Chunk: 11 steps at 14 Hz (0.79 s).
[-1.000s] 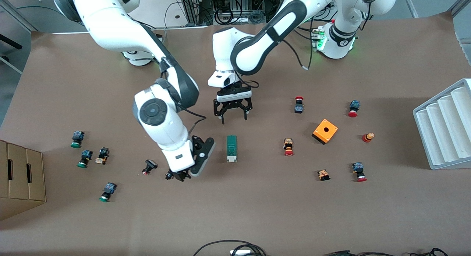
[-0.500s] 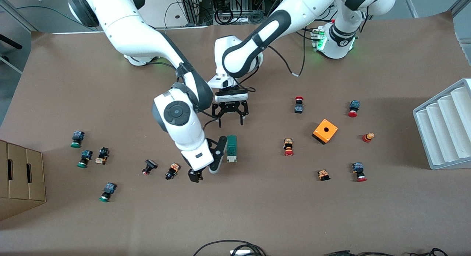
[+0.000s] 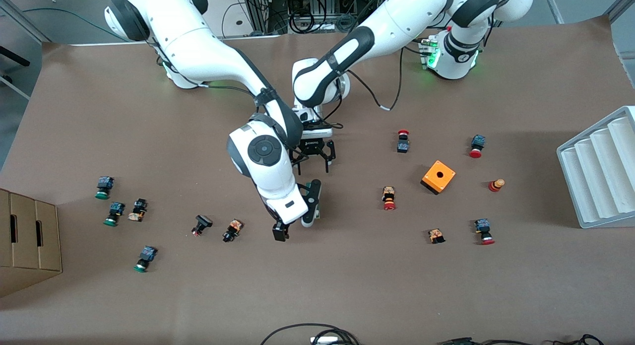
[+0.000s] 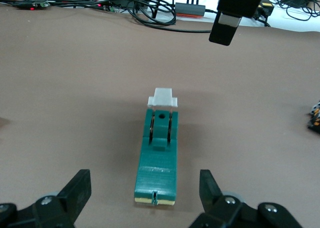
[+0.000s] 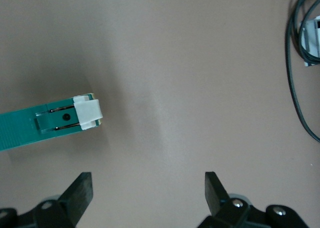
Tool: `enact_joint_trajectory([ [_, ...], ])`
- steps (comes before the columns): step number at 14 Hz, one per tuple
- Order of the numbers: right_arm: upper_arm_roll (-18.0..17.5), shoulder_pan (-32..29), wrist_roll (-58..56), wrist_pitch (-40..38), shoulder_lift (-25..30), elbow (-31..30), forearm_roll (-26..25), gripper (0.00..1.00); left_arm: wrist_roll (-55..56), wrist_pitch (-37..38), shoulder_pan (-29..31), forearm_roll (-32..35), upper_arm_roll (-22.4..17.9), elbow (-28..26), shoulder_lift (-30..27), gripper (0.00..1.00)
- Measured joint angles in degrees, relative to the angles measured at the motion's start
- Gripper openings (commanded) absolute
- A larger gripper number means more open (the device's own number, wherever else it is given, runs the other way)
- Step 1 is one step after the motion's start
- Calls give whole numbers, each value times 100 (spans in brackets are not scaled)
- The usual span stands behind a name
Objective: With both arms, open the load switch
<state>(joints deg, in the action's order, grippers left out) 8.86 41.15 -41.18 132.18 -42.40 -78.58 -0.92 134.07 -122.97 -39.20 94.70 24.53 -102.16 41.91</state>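
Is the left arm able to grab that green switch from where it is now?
Probably yes. The left gripper is open, its fingers either side of the load switch with bare table around it. The right gripper hangs close by.

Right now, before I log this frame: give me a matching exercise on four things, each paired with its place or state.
1 load switch
2 orange cube
3 left tool
4 right tool

A open, at the switch's white end
B toward the left arm's end of the table
C open, at the switch's green end
D lying flat, mid-table

Pairs: 1-D, 2-B, 3-C, 4-A
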Motion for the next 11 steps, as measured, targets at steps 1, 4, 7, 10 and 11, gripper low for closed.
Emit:
enact_joint_trajectory([
  [1,21,39,0,4,-37,26,0,100,59,61,-30,116,-4,72,105,96],
  [4,20,84,0,4,-91,60,0,100,255,219,-50,501,-17,285,408,96],
  [7,0,95,0,-2,-107,62,0,100,572,453,-61,1004,-34,331,649,96],
  [10,-46,97,-39,-75,-116,63,2,100,808,690,-166,1205,-37,364,871,96],
  [11,-98,97,-91,-151,-118,63,2,100,847,764,-207,1223,-42,416,934,96],
])
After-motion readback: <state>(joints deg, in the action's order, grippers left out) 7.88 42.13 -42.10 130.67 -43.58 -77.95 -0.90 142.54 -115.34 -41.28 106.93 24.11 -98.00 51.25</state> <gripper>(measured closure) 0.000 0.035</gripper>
